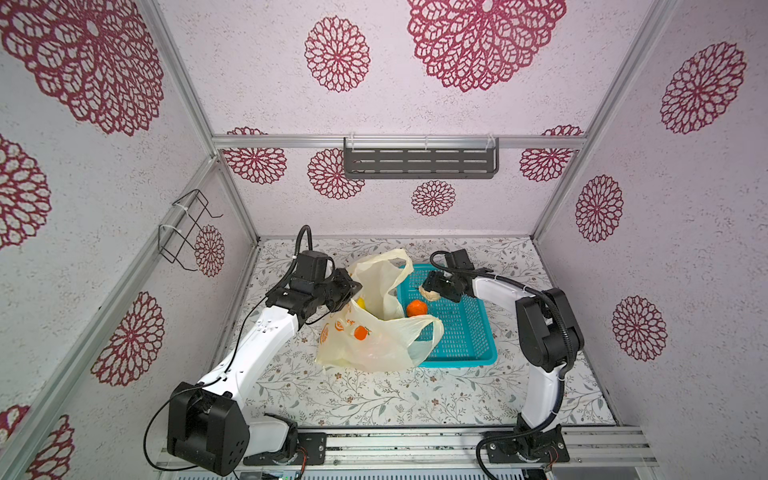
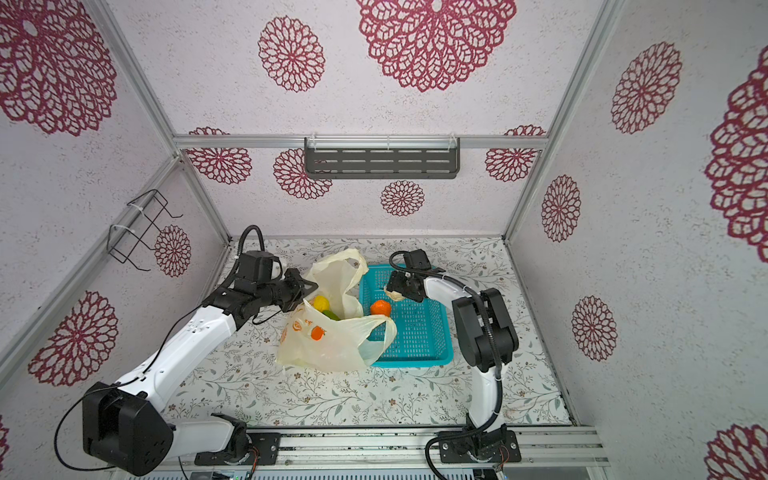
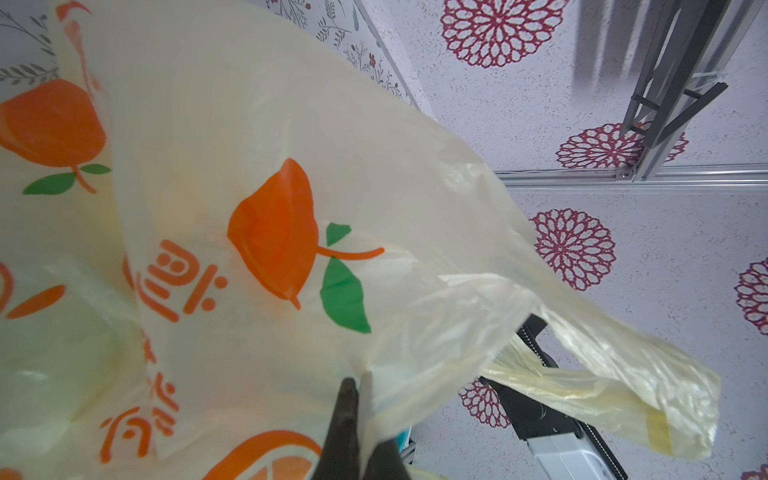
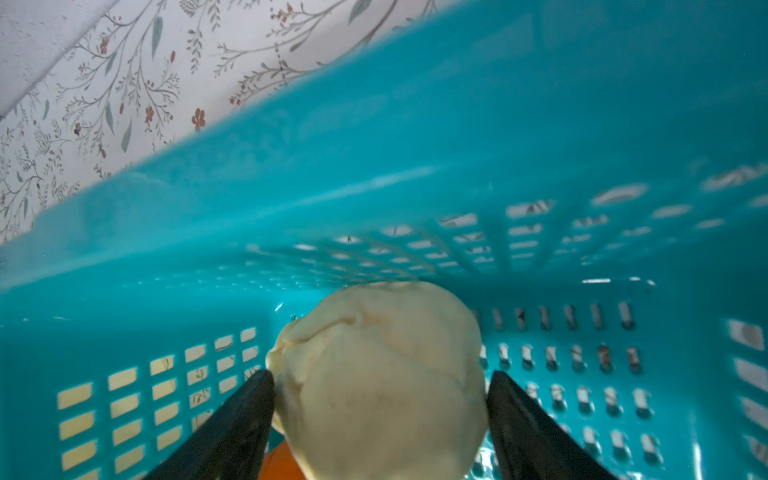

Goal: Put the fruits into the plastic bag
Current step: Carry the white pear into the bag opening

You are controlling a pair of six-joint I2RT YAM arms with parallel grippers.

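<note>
The floral-print table (image 1: 374, 399) carries everything. On it sits a teal perforated basket (image 1: 461, 332) (image 2: 419, 336). Slumped against the basket's left side is the bag (image 1: 374, 345) (image 2: 328, 349), a thin cream film with its mouth up and open. One loop handle (image 1: 426, 332) of the bag lies over the basket's left rim. The other stands up beside the basket's far left corner.

The basket holds two fruits. In both top views an orange (image 1: 416, 308) (image 2: 380, 308) lies near the left wall, just beside the bag. The beige fruit (image 1: 431, 294) (image 2: 394, 294) is near the far end. The right wrist view shows it (image 4: 374, 332) close to a basket wall, with a sliver of the orange beneath it. Whether it is clear of the basket floor cannot be told.

In the bag's mouth, a top view shows a lumpy yellow fruit (image 2: 321, 302) with a green oblong (image 2: 331, 314) touching it. What lies deeper cannot be made out through the film.

The left tool (image 1: 348, 297) (image 3: 361, 432) is clenched on the bag's rim — a fold of film is pinched between its jaws, and that side of the mouth is held up. The right tool (image 1: 435, 290) (image 4: 380, 376) is closing on the beige fruit, one jaw at each side.
</note>
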